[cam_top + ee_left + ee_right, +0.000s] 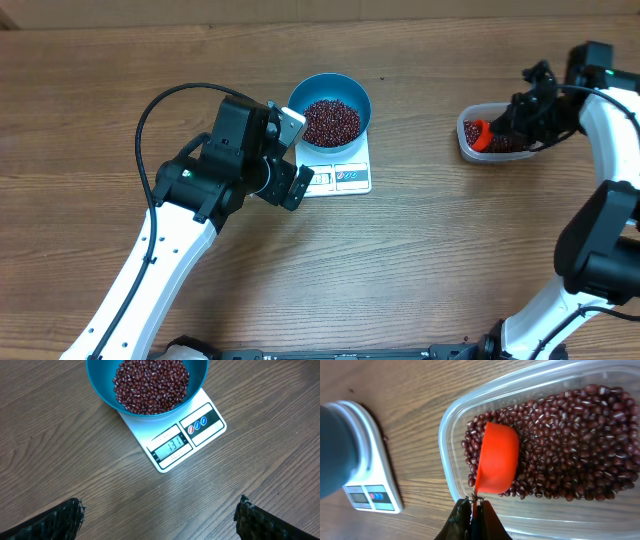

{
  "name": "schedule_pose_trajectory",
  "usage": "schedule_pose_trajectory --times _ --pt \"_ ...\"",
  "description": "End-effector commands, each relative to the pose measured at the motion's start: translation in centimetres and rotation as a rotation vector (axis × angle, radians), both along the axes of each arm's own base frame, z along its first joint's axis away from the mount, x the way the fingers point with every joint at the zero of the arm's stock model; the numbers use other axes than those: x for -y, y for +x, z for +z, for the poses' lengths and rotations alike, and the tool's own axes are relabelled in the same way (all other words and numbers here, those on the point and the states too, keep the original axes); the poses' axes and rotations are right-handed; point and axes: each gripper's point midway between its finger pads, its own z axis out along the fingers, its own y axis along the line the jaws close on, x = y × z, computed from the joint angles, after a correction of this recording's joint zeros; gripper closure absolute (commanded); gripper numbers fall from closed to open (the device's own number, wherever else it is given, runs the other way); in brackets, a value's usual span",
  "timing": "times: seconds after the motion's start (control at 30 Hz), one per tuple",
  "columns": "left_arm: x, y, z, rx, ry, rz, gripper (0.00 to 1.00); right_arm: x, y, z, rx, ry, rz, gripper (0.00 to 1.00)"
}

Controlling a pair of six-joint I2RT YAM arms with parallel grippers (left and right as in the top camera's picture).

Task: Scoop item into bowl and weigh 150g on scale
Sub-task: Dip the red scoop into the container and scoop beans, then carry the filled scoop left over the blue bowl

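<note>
The blue bowl [330, 100] [145, 385] stands on the white scale [340, 172] [175, 440], holding a heap of red-brown beans [330, 121] [150, 385]; the display reads 131. Just left of the scale, my left gripper [290, 155] [160, 515] hangs open over bare wood. At the far right my right gripper [515, 125] [476, 507] is shut on the handle of an orange scoop [480, 135] [496, 457]. The scoop lies on its side in the beans [570, 445] inside the clear tub [490, 140] [451, 435]. In the right wrist view the scale [370, 480] and bowl [335, 450] appear at left.
The brown wooden table [440, 260] carries only the scale with its bowl in the middle and the clear tub at the right edge. A black cable [160, 110] loops above the left arm.
</note>
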Motion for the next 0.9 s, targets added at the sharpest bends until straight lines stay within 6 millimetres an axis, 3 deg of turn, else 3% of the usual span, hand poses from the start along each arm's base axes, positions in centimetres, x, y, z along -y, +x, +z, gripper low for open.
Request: schedule_pose_trajectory --times 0.0,0.47,0.87 --pt "0.5 -0.1 -0.1 -0.002 -0.001 -0.030 0.00 -0.2 0.2 0.7 0.044 0.136 0.004 0.96" --pt "0.5 -0.1 -0.1 -0.002 -0.002 -0.030 0.01 3.7 -0.8 2.3 0.088 0.281 -0.114 0.96" --pt "0.5 -0.1 -0.1 -0.002 -0.002 -0.030 0.00 4.1 -1.5 5.2 0.218 0.454 -0.078 0.96"
